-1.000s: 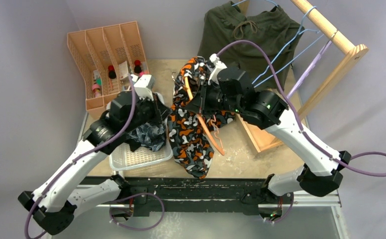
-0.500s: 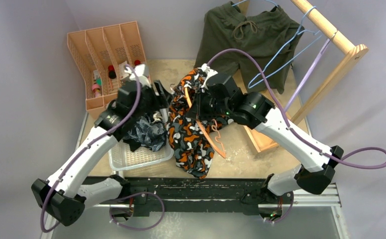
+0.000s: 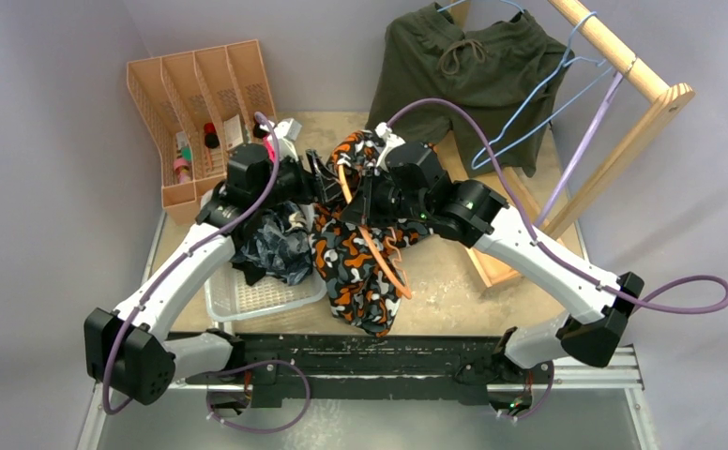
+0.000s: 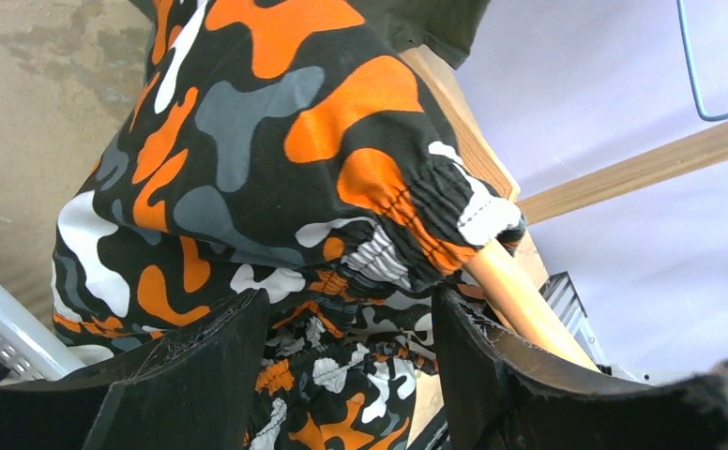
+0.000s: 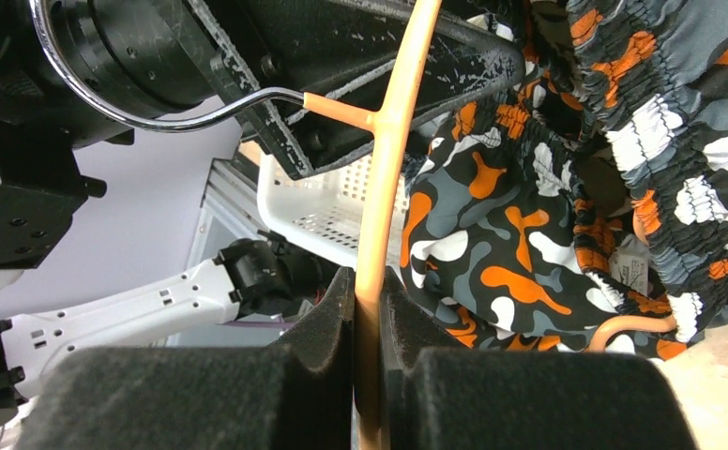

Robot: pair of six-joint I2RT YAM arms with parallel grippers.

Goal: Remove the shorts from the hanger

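Left gripper [image 4: 346,323], jaws newly released, has reached the orange-black-white camouflage fabric shorts [image 3: 360,272]; right gripper [image 5: 368,300] clenches their slim orange hanger [image 5: 386,169]; pulling them off seems next.

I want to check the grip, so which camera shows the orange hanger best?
The right wrist view: the hanger runs up the middle, pinched in the right gripper, metal hook visible. The top view shows a bar across the orange camouflage shorts; the left wrist view, one end only.

soft cloth shorts [image 4: 276,159], smooth plastic hanger [image 5: 385,187]
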